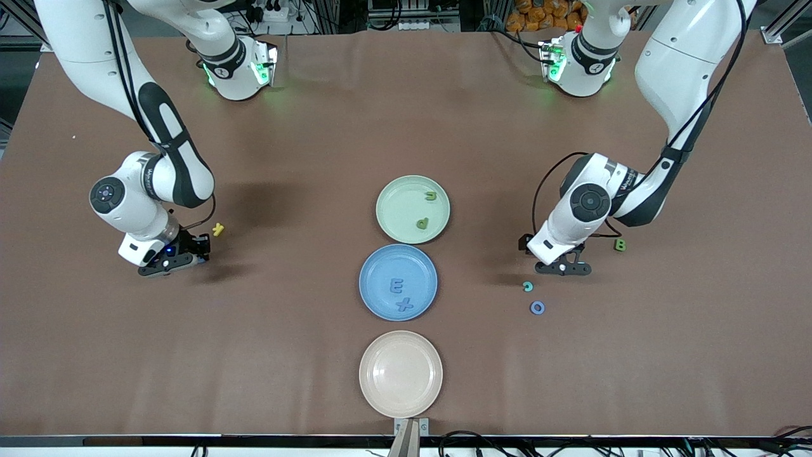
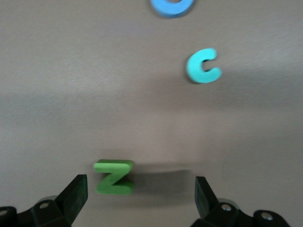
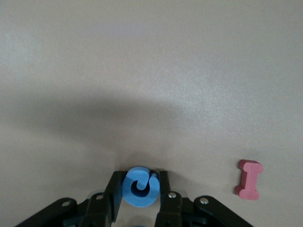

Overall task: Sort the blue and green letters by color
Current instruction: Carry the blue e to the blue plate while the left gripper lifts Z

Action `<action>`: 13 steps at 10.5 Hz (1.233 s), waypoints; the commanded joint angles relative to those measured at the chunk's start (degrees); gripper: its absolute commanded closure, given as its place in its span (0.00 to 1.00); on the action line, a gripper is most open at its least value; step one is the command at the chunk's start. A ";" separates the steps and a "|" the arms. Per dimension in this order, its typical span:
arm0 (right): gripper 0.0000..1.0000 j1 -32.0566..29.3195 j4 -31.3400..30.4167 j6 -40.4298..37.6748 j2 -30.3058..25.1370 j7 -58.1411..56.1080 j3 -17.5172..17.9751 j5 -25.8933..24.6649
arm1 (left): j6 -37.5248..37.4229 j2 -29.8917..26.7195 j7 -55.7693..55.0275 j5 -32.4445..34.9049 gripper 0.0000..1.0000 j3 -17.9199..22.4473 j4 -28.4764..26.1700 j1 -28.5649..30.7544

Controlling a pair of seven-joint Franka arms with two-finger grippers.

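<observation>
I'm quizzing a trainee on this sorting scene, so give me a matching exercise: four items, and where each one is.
Items:
1. blue E
2. green N
3. blue curled letter
4. red I piece

Places:
A. between the open left pincer fingers, on the table
B. on the blue plate
C. clamped in the right pincer
D. loose on the table beside the right pincer

Pairs: 1-B, 2-A, 3-C, 4-D

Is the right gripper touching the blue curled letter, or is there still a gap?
Touching. In the right wrist view, both fingers of the right gripper press against the sides of the blue curled letter, with no gap showing on either side.
</observation>
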 commanded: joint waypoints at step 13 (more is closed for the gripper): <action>0.92 17.95 30.55 -8.22 11.50 57.87 4.85 -0.30 | 7.21 -2.45 4.66 2.81 1.00 -1.65 -6.78 6.84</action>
